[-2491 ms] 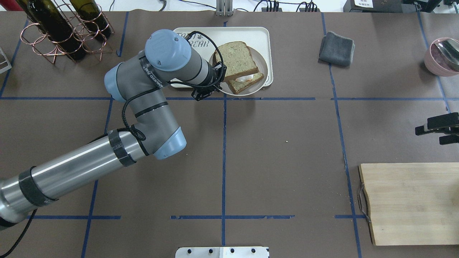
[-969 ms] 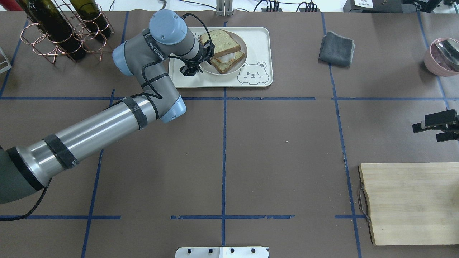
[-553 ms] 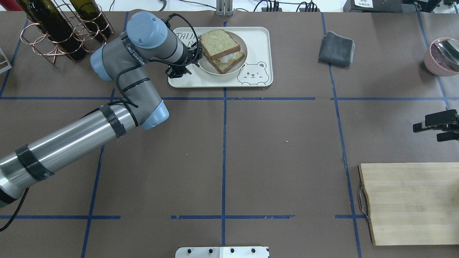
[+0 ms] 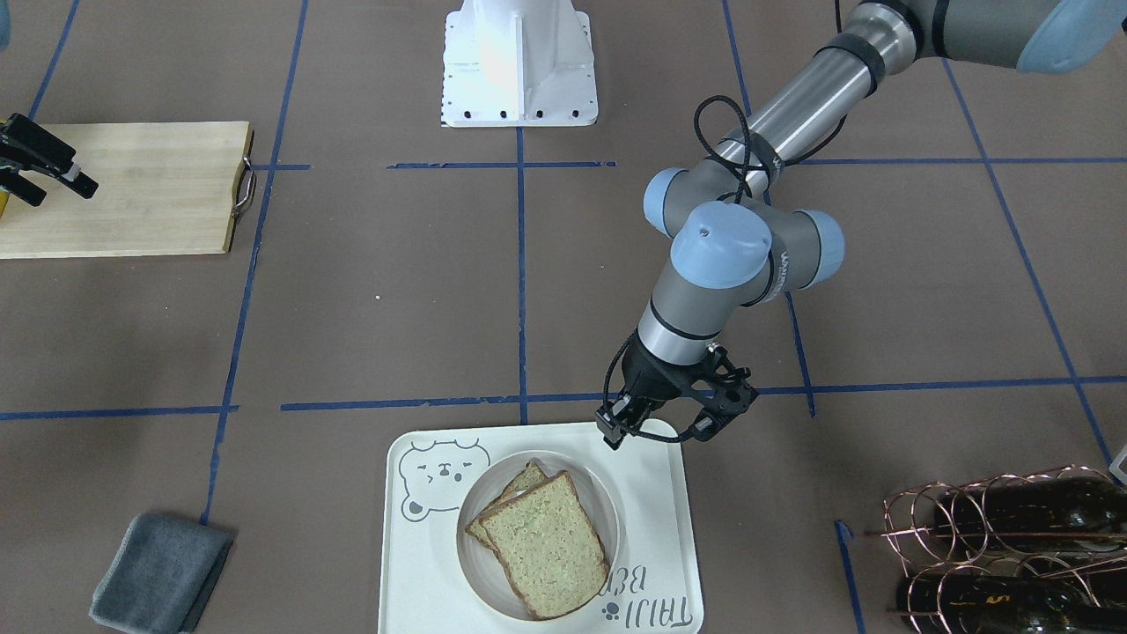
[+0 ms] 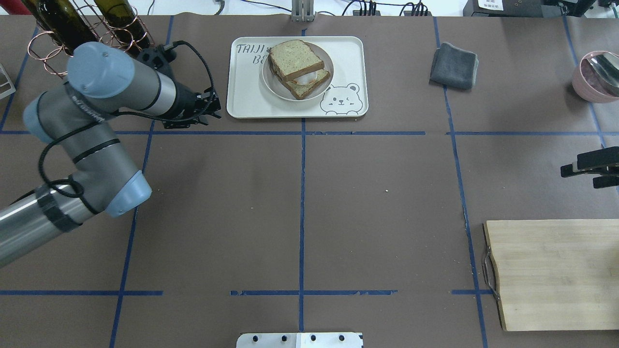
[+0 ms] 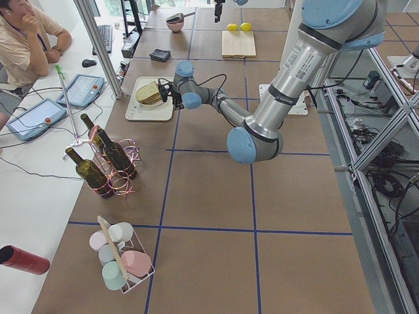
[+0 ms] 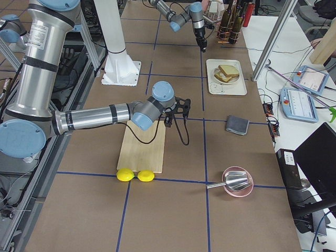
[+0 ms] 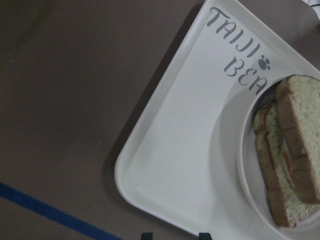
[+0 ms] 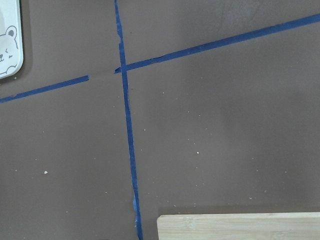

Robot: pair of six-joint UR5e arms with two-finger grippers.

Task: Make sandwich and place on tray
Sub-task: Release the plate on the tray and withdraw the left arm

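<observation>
Left end effector (image 5: 216, 108): fingers spread, nothing between them, hanging just beside the tray (image 5: 348, 53) at its corner on the robot's left, near side. The wrist view shows that rounded corner and the "TAIJI BEAR" lettering directly below. The sandwich (image 5: 296, 60) sits on a round white plate (image 5: 273, 87), and the plate rests inside the tray beside the lettering, with the bear drawing in the opposite near corner. The top slice is skewed off the bottom one, and a bit of white egg shows at the gap. Right end effector (image 5: 580, 176): fingers apart, empty, hovering over bare table (image 5: 300, 203) well away from the tray, near the far edge of the wooden cutting board (image 5: 556, 275). A folded grey cloth (image 5: 453, 59) lies to the right of the tray, apart from it. Dark bottles in a copper wire rack (image 5: 72, 43) stand at the far left, behind the left arm.
</observation>
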